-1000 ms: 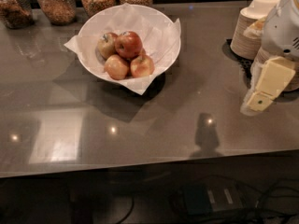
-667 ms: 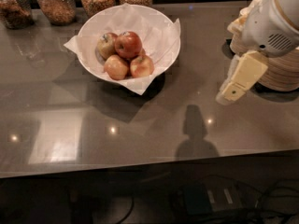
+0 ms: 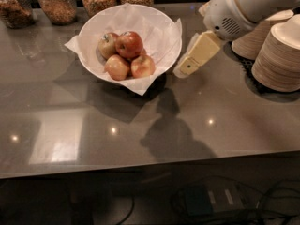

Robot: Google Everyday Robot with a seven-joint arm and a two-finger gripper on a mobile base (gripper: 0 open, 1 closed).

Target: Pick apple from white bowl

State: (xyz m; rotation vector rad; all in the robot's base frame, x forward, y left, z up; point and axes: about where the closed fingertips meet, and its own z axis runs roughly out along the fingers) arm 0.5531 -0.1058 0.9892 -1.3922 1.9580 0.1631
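The white bowl [image 3: 166,41], lined with crinkled white paper, sits on the grey counter at the upper middle. It holds several apples. The deepest red, glossy apple [image 3: 130,44] lies on top near the bowl's centre, with two paler orange apples in front of it and a yellow-green one to its left. My gripper [image 3: 183,70] comes in from the upper right on a white arm. Its cream fingers [image 3: 197,54] point down and left, with the tip just right of the bowl's rim, above the counter. It holds nothing.
Stacks of beige disposable bowls [image 3: 281,55] stand on a dark mat at the right. Several glass jars of grain [image 3: 58,3] line the back edge. The counter's front edge runs across the lower part of the view.
The gripper has moved left from the bowl stacks to the right rim of the white bowl. The view has not shifted. The apples have not moved.
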